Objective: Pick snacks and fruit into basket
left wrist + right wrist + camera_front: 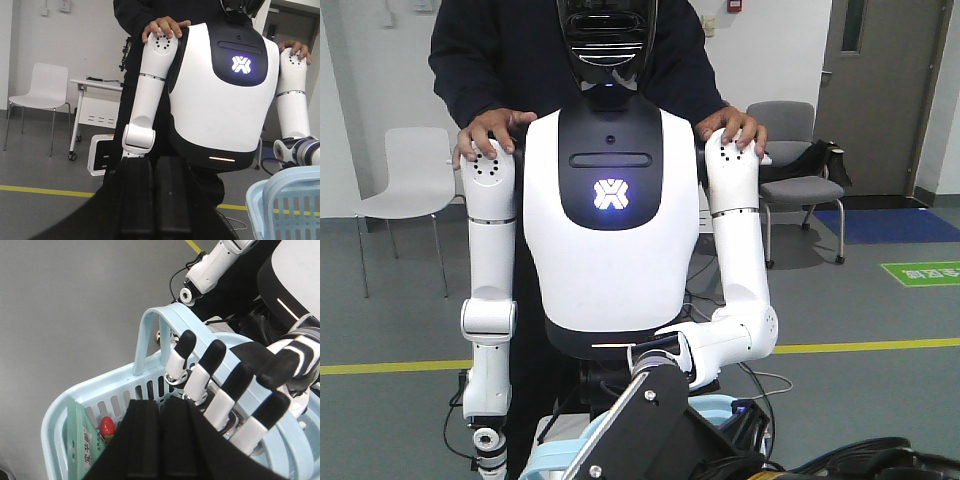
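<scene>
Closed black right jaws (160, 440) hang above the basket (95, 390) (humanoid hand holds its handle); a pouch (82, 440) and red fruit (107, 426) lie inside. Left jaws (155, 200) closed, empty. More picking likely remains.

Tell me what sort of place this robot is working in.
Probably an office or lab room: grey floor with yellow tape line, plain chairs, a wheeled white desk, and a grey door.

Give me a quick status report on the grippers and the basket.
Left gripper shut, empty. Right gripper shut, above the basket. Teal pouch inside. White humanoid's hand grips the basket handle.
</scene>
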